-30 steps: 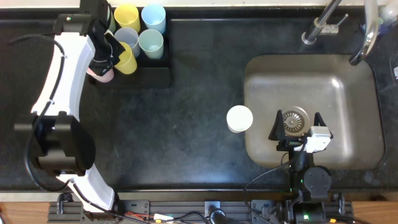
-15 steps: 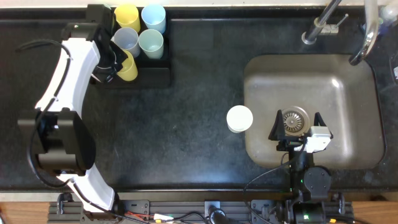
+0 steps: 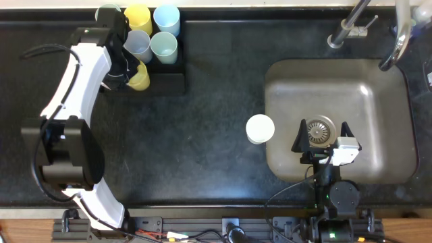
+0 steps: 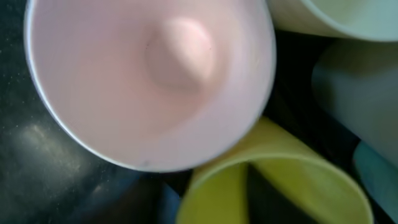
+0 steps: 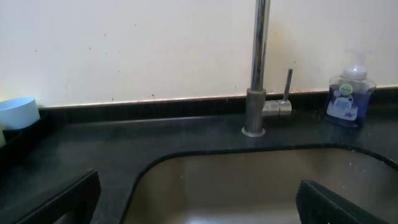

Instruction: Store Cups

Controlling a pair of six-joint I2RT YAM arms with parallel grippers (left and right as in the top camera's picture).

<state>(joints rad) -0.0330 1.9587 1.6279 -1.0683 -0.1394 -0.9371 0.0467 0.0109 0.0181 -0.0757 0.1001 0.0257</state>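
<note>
Pink cup [image 4: 149,81]: pale pink, smooth and round. The left wrist view looks straight into its mouth, which has a thin, lighter rim. Its small round floor is flat, part lit and part in shadow.
Where it is: close in front of the left wrist camera, among the rack's cups. Its rim overlaps the mouth of the tilted yellow cup [image 4: 280,180]; whether the two touch cannot be told. In the top view a pale rim shows past the arm's wrist, at 9 o'clock of the back yellow cup [image 3: 138,17].
Left gripper [image 3: 123,78]: at 11 o'clock of the worktop [image 3: 202,155], over the rack's 9 o'clock end. It is partly open; whether it is opening or closing cannot be told.
Rack [image 3: 165,82]: black, at 11 o'clock of the worktop, near the back edge.
Cups in the rack: the back yellow cup and a light blue cup [image 3: 166,17] stand side by side at the 12 o'clock end. A grey-blue cup [image 3: 138,42] and a pale green cup [image 3: 164,46] stand just at 6 o'clock of them. All four are upright with mouths up. The tilted yellow cup leans at 6 o'clock of the grey-blue cup.
White cup [image 3: 260,128]: on the worktop, seen as a plain white disc. It is just at 9 o'clock of the sink [image 3: 378,88] and well apart from the rack.
Right gripper [image 3: 322,140]: over the sink beside the drain [image 3: 320,125], at 3 o'clock of the white cup. Its fingers are spread wide and hold nothing.
Faucet [image 5: 258,74]: at the sink's 12 o'clock rim, with a soap bottle [image 5: 351,93] near it on the back ledge.
</note>
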